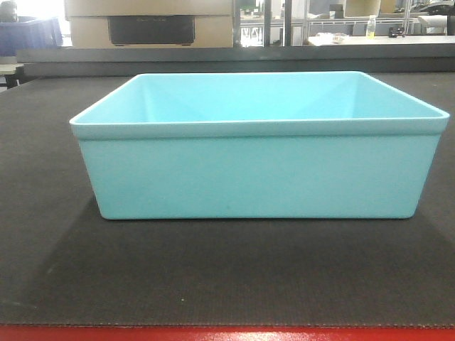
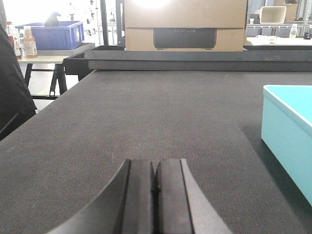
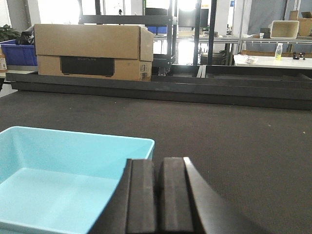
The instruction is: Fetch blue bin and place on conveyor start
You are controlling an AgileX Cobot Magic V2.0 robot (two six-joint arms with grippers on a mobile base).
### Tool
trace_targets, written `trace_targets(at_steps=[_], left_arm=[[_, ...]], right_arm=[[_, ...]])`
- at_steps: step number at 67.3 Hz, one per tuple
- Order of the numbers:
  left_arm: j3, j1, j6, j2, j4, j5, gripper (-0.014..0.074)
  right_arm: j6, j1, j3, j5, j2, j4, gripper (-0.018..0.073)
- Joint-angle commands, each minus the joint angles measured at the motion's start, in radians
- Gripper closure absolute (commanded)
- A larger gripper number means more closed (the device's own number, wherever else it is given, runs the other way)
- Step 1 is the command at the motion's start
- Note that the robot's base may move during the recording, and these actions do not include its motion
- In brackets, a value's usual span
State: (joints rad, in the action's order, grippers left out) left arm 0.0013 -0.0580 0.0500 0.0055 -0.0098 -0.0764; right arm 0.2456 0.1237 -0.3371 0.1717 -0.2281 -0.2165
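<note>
1. Firstly, the conveyor start [image 1: 227, 277] is the biggest thing: a black textured belt that fills most of the front view, with a red strip along the bottom edge of the frame.
2. Next, the blue bin [image 1: 259, 170] stands upright on this belt, in the centre of the front view. It is at the right edge of the left wrist view and at the lower left of the right wrist view.
3. Behind the belt, a cardboard box [image 3: 92, 51] is at the upper left of the right wrist view.
4. A dark blue crate [image 2: 51, 35] is on a table at the upper left of the left wrist view.
5. The left gripper [image 2: 155, 195], at the bottom centre, has its pads pressed together, holding nothing.
6. The right gripper [image 3: 158, 200], bottom centre, also has its pads together, just beside the bin's far right corner.
</note>
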Motion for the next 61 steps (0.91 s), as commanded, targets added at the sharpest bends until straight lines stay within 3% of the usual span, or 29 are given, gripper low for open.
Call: trace_targets(at_steps=[1,30,40,44,52,61], left_arm=[[-0.001,0.006,0.002,-0.006,-0.009,0.020,0.0707],[-0.001,0.006,0.002,-0.006,-0.009,0.020,0.0707],[-0.001,0.006,0.002,-0.006,-0.009,0.020,0.0707],[-0.001,0.006,0.002,-0.006,-0.009,0.020,0.0707],[-0.001,0.006,0.002,-0.006,-0.009,0.020,0.0707],[-0.001,0.006,0.002,-0.006,-0.009,0.020,0.0707]], right_arm=[[-0.002,-0.004,0.002,-0.024,0.006,-0.010,0.0721],[-0.002,-0.014,0.002,-0.011,0.006,0.008,0.0721],[-0.186,-0.109,0.040,-0.006,0.019,0.209,0.0721],[-0.214,-0.161,0.081,-0.029,0.041,0.252,0.0721],[-0.214,-0.232,0.188,-0.078,0.107,0.286,0.0721],[-0.214,-0.257,0.312,-0.147,0.202,0.291,0.0721]])
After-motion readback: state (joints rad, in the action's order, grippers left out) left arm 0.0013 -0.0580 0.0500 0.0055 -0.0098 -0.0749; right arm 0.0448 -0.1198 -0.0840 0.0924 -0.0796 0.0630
